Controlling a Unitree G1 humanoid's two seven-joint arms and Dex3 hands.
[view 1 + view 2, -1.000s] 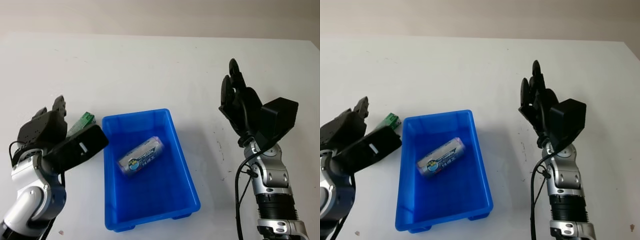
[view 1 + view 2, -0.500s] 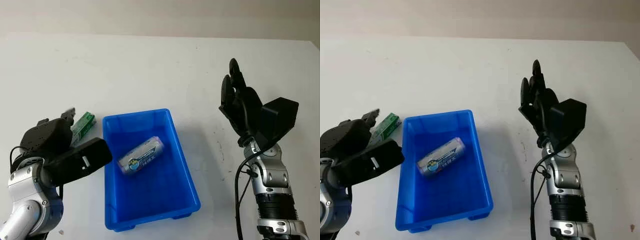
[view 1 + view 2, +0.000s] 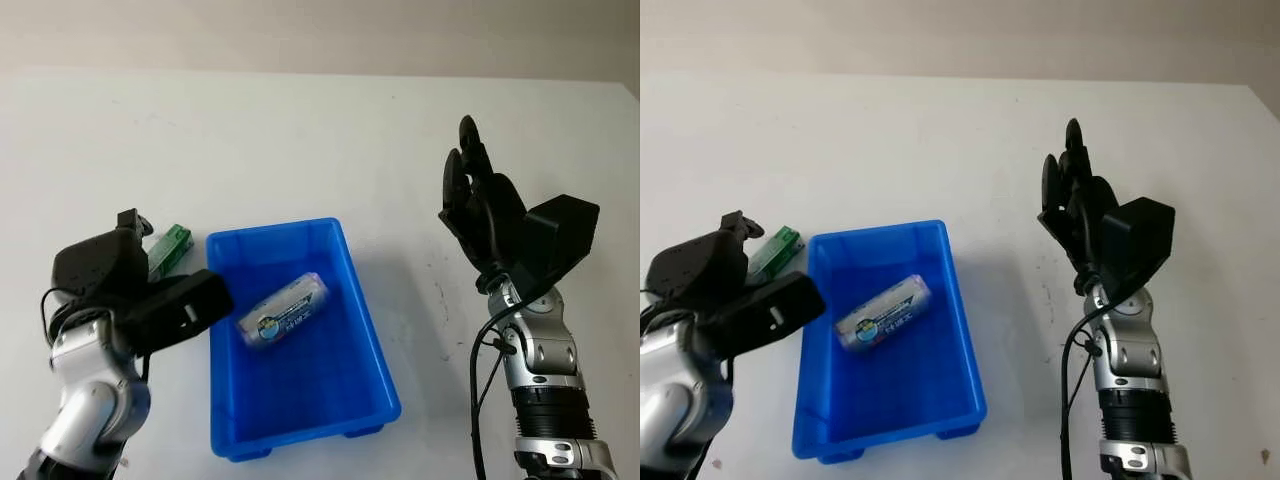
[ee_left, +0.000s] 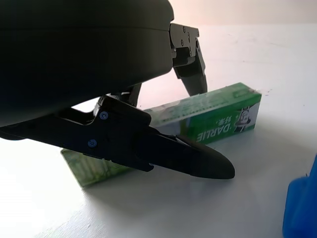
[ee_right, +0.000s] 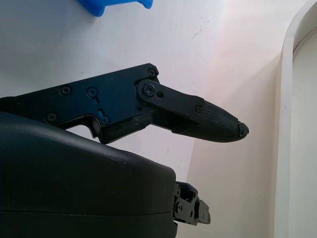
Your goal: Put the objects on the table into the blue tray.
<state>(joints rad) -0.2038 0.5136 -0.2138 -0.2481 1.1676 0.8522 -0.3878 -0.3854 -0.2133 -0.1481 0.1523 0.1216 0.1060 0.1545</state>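
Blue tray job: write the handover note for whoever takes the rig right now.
Left hand: at the green toothpaste box, fingers on either side of it, not yet clearly gripping; the box lies on the table just left of the blue tray.
Right hand: open, raised to the right of the tray, holding nothing.
Done: the silver tube lies inside the tray.
Left: close on the box, lift it, place it in the tray.
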